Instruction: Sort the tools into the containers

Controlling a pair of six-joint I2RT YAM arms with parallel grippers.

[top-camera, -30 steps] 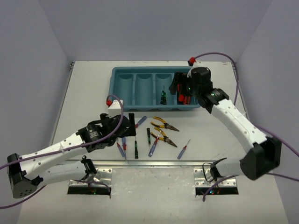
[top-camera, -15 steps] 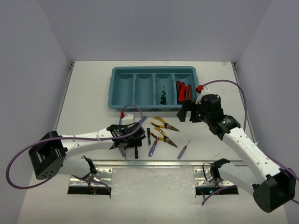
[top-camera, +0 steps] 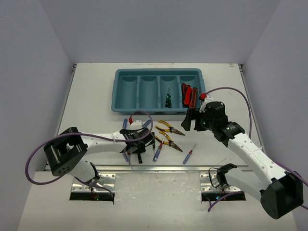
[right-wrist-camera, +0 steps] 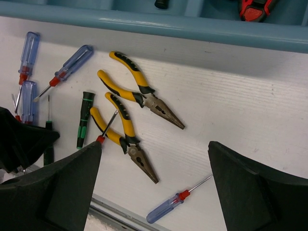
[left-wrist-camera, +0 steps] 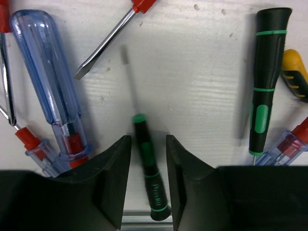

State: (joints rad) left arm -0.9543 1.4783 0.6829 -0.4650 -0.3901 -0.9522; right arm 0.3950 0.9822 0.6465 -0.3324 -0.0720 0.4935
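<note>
Slightly left of centre, the left hand point(left-wrist-camera: 147, 142) is set down low over the tabletop point(top-camera: 91, 96) near its front edge. Its fingers point(left-wrist-camera: 113, 183) are held apart, and a small black-and-green screwdriver point(left-wrist-camera: 147, 163) is straddled between them. A narrow gap is seen on each side of the handle, so nothing is clamped. The handle is slightly blurred in the left wrist view. Just left of this hand a large blue-handled screwdriver point(left-wrist-camera: 45, 72) is laid on the tabletop. To the right a second black-and-green screwdriver point(left-wrist-camera: 264, 82) is laid roughly parallel to the first.

Further right, two yellow-handled pliers point(right-wrist-camera: 132, 94) are laid close together, their noses turned toward the right. A thin screwdriver shaft is rested across the nearer pair. A lone blue-and-red screwdriver point(right-wrist-camera: 166, 208) is found beyond them, near the front edge.

At the far middle of the tabletop the teal tray point(right-wrist-camera: 192, 26) is placed with its four compartments side by side. Two black-and-green screwdrivers are held in the third compartment from the left. The red-and-black utility knives point(top-camera: 189, 95) are gathered in the fourth.

At the right, the right hand point(right-wrist-camera: 155, 149) is poised above the tabletop just in front of the tray's right near corner. Its fingers point(right-wrist-camera: 57, 192) are spread wide apart, and the pliers are seen below between them.
</note>
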